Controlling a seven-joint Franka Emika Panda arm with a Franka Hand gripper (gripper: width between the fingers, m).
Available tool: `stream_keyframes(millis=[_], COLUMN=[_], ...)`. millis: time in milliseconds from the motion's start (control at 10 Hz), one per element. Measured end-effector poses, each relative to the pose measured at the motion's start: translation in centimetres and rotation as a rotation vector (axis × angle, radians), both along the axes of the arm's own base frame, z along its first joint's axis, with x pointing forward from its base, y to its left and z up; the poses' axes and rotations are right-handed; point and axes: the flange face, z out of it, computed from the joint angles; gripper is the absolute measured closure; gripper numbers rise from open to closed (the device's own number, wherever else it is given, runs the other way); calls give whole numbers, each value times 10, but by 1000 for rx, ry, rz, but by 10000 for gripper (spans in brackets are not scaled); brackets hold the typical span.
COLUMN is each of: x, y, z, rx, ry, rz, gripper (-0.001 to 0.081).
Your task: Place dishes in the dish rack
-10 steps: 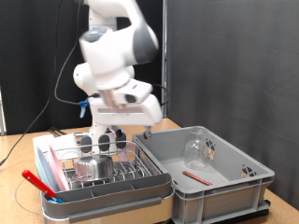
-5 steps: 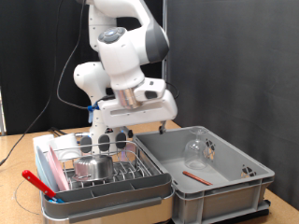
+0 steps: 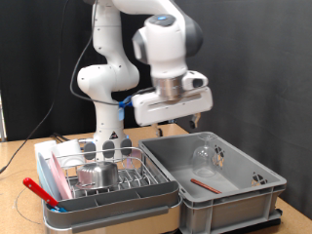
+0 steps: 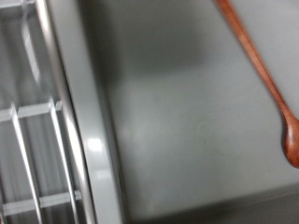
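Pink plate (image 3: 60, 178), steel cup (image 3: 97, 174), silver rack (image 3: 136, 177), red utensil (image 3: 204, 182), grey bin (image 3: 234, 200).

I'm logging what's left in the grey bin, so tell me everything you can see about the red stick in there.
The red stick is thin, straight and reddish-brown, seemingly wood or plastic. It lies flat on the floor of the grey bin, slanted, near the front, apart from the clear glass behind it. The wrist view shows it widening into a small rounded end. Nothing grips it; the gripper hangs above the bin.
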Motion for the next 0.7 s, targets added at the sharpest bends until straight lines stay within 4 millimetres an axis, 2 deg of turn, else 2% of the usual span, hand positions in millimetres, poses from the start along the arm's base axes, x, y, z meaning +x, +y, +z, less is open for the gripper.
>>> stream_keyframes(millis=[200, 400, 500, 700], x=[3, 4, 5, 4], y=[27, 25, 28, 46], z=[4, 4, 5, 5], rx=[-93, -56, -35, -23], ry=[-50, -58, -87, -131], rz=[100, 104, 169, 314], gripper=[0, 0, 0, 0])
